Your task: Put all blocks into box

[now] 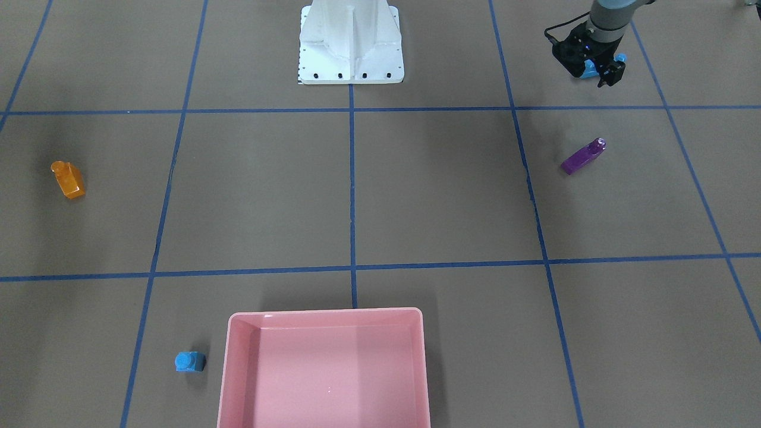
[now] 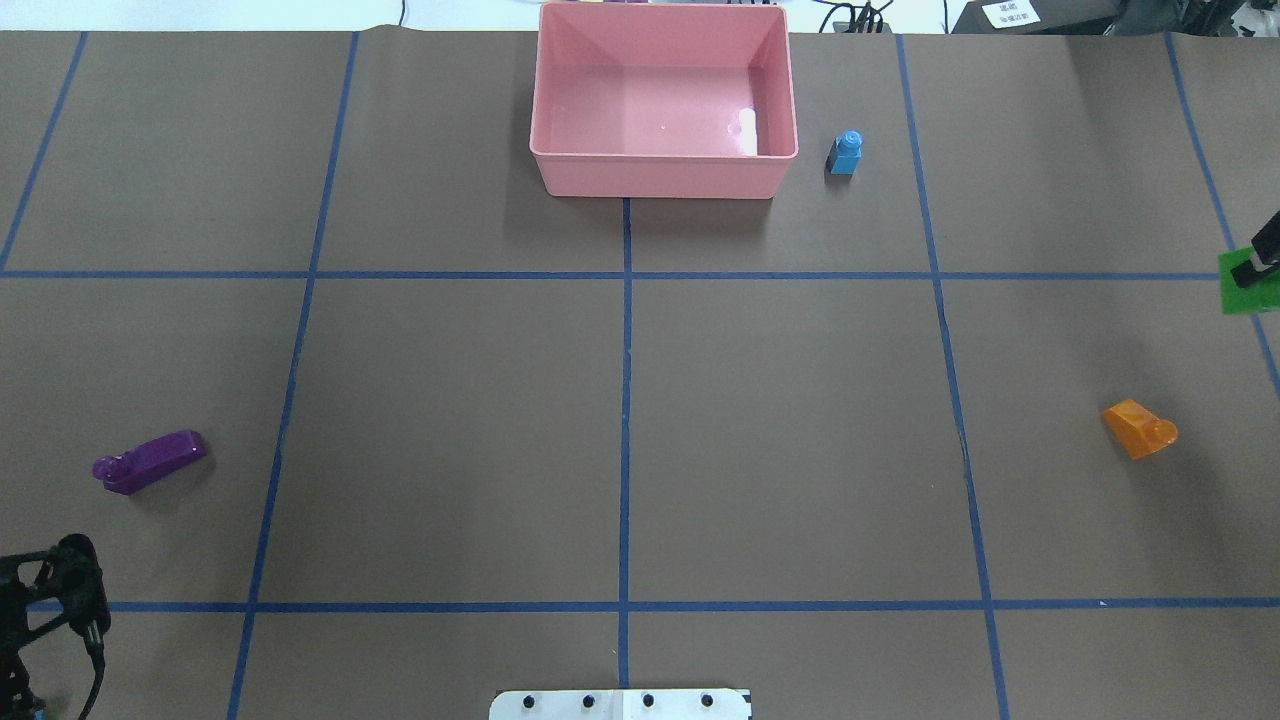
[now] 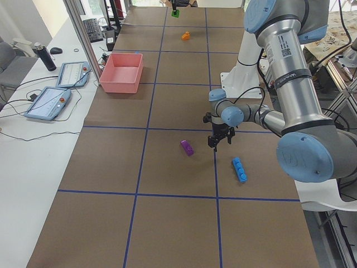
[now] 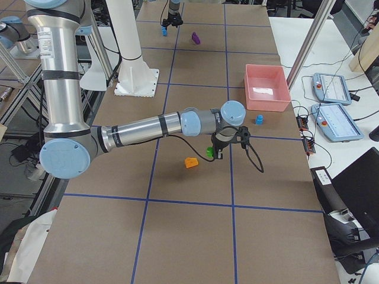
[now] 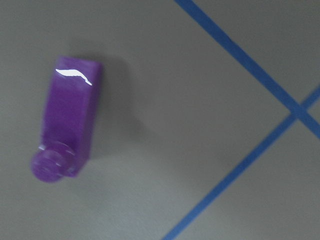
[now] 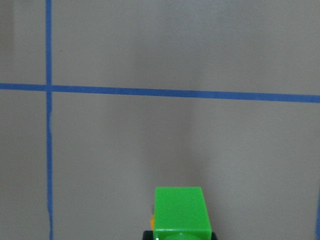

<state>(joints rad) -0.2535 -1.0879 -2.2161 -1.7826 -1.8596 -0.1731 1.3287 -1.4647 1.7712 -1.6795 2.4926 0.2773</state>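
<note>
Shallow glossy pink plastic tray (image 1: 324,368), raised rim, rounded corners, sits at the far edge of the brown surface (image 1: 446,190), well apart from both arms. The right claw (image 2: 1262,262) pinches the green plastic brick (image 6: 179,210); the left claw (image 1: 607,76) is empty.
</note>
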